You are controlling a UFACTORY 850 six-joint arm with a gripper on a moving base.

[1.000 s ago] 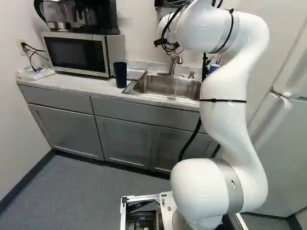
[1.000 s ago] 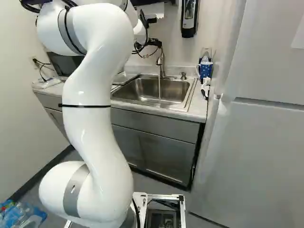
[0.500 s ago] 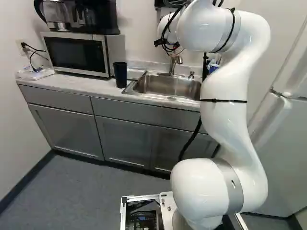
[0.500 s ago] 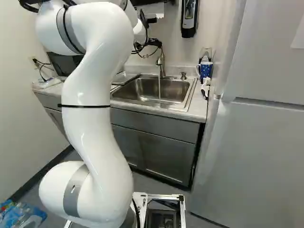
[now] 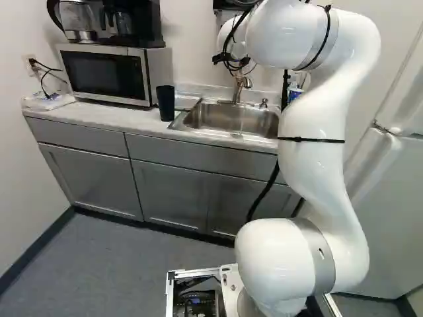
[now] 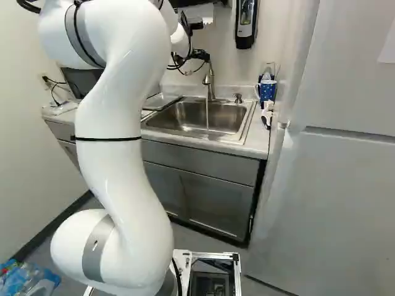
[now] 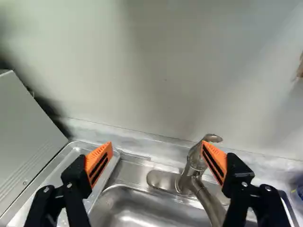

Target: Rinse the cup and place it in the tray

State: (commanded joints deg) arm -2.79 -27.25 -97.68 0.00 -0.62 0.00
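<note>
Partly hidden by the arm, my gripper (image 6: 199, 57) is up by the faucet in the right base view. In the wrist view the gripper (image 7: 157, 156) stands wide open with nothing between its orange pads; the faucet (image 7: 191, 170) is just behind one fingertip. Water runs from the faucet (image 6: 209, 80) into the sink (image 6: 185, 117). A black cup (image 5: 165, 104) stands upright on the counter beside the microwave in the left base view. Between microwave and sink lies a metal tray (image 7: 71, 163). A blue dotted mug (image 6: 266, 90) stands right of the sink in the right base view.
The microwave (image 5: 106, 74) carries a coffee maker (image 5: 132, 23). The wall rises close behind the faucet. A soap dispenser (image 6: 245, 23) hangs on that wall, and a refrigerator (image 6: 333, 185) stands right of the counter (image 6: 256, 139).
The arm's upper bend has shifted slightly, rightward in the left base view and leftward in the right base view. The base, cup and mug have stayed put.
</note>
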